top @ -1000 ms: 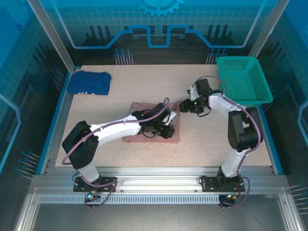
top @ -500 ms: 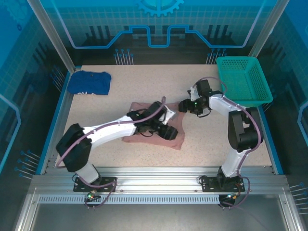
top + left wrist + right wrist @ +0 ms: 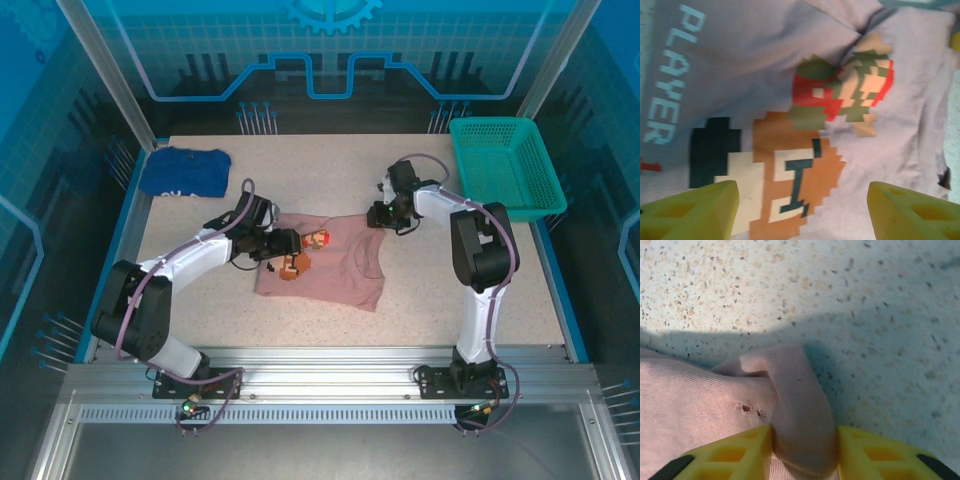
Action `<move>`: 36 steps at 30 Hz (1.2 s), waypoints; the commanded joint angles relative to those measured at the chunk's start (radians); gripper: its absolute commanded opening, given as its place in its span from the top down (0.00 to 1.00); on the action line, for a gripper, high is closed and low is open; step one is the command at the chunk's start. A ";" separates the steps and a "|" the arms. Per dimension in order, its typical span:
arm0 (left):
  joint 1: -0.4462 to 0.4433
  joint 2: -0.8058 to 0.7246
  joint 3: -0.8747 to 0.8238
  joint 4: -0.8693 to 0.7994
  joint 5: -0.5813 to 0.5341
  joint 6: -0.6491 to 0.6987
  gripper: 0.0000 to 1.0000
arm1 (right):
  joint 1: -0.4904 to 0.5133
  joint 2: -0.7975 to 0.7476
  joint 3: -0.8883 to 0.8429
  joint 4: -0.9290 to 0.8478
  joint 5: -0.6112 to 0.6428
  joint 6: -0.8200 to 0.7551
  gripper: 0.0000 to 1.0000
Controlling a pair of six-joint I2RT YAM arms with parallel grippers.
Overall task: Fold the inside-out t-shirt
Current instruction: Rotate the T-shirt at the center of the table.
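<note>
Pinching a rolled edge of pink cloth between its yellow fingers, the right pincer is closed narrow on the inside-out t-shirt at the garment's far right corner; whether that edge is sleeve or hem cannot be told. The left pincer stands wide and holds nothing, hanging just above the shirt's left part with a pixel print and pale lettering showing between its fingertips. Around both, the shirt lies mostly spread in the middle of the desk, rumpled near the print and along its right side, its near right corner trailing toward the near edge. A dark blue garment sits folded at the far left corner, well apart from the shirt, and a green basket stands at the far right corner. By the look of it, the step in hand is laying out and flattening, since no clean fold shows yet and the task seems to be at an early stage. The next move likely calls for the left pincer to drop and close on cloth at its own side, so both can draw the shirt taut; too deep a bite would gather several layers.
</note>
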 commanded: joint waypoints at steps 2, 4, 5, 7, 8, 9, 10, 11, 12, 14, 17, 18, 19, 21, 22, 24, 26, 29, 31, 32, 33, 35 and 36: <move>0.000 0.068 -0.030 -0.039 0.022 -0.002 0.30 | 0.012 0.027 0.100 -0.062 0.043 -0.038 0.81; -0.019 0.079 -0.062 -0.014 0.071 -0.004 0.30 | 0.012 0.042 0.141 -0.085 0.078 -0.056 0.87; -0.037 0.079 -0.083 0.004 0.092 -0.007 0.30 | 0.012 0.057 0.168 -0.098 0.099 -0.063 0.89; -0.086 0.076 -0.109 0.022 0.114 -0.019 0.30 | 0.014 0.102 0.225 -0.131 0.137 -0.072 0.88; -0.116 0.072 -0.113 0.019 0.117 -0.026 0.30 | 0.014 0.127 0.253 -0.148 0.156 -0.077 0.88; -0.147 0.066 -0.115 0.017 0.118 -0.040 0.30 | 0.015 0.148 0.278 -0.162 0.179 -0.082 0.87; -0.172 0.059 -0.118 0.023 0.130 -0.055 0.30 | 0.014 0.164 0.301 -0.172 0.199 -0.090 0.86; -0.200 0.049 -0.118 0.032 0.145 -0.073 0.30 | 0.014 0.177 0.327 -0.187 0.223 -0.101 0.83; -0.220 0.036 -0.113 0.040 0.159 -0.090 0.30 | 0.014 0.186 0.354 -0.206 0.245 -0.111 0.79; -0.239 0.001 -0.098 0.050 0.189 -0.105 0.30 | 0.014 0.173 0.387 -0.232 0.268 -0.133 0.71; -0.228 -0.074 -0.059 0.041 0.172 -0.067 0.28 | 0.027 0.064 0.327 -0.225 0.285 -0.165 0.54; -0.211 -0.092 -0.047 0.036 0.147 -0.046 0.27 | 0.034 0.008 0.280 -0.212 0.272 -0.166 0.51; -0.185 -0.101 -0.038 0.037 0.141 -0.036 0.25 | 0.043 -0.045 0.230 -0.197 0.245 -0.161 0.50; -0.092 -0.081 -0.023 0.084 0.167 -0.042 0.24 | 0.064 -0.168 0.077 -0.142 0.134 -0.117 0.48; -0.055 -0.054 -0.014 0.114 0.189 -0.049 0.24 | 0.074 -0.219 0.005 -0.109 0.069 -0.085 0.48; 0.009 0.048 0.045 0.134 0.238 -0.064 0.25 | 0.111 -0.309 -0.156 -0.030 -0.042 0.004 0.48; 0.032 0.154 0.121 0.126 0.239 -0.055 0.25 | 0.161 -0.363 -0.272 0.043 -0.090 0.086 0.50; 0.059 0.283 0.209 0.123 0.225 -0.044 0.26 | 0.239 -0.368 -0.352 0.092 -0.090 0.160 0.52; 0.083 0.344 0.253 0.092 0.198 -0.021 0.27 | 0.255 -0.333 -0.369 0.090 -0.055 0.178 0.54; 0.095 0.366 0.265 0.070 0.189 -0.013 0.27 | 0.251 -0.309 -0.372 0.079 -0.048 0.180 0.55; 0.102 0.371 0.258 0.063 0.180 -0.006 0.27 | 0.246 -0.289 -0.377 0.071 -0.035 0.175 0.56; 0.104 0.355 0.209 0.072 0.172 0.011 0.28 | 0.230 -0.259 -0.375 0.042 0.005 0.154 0.57; 0.104 0.342 0.178 0.071 0.174 0.014 0.28 | 0.215 -0.242 -0.364 0.018 0.022 0.140 0.59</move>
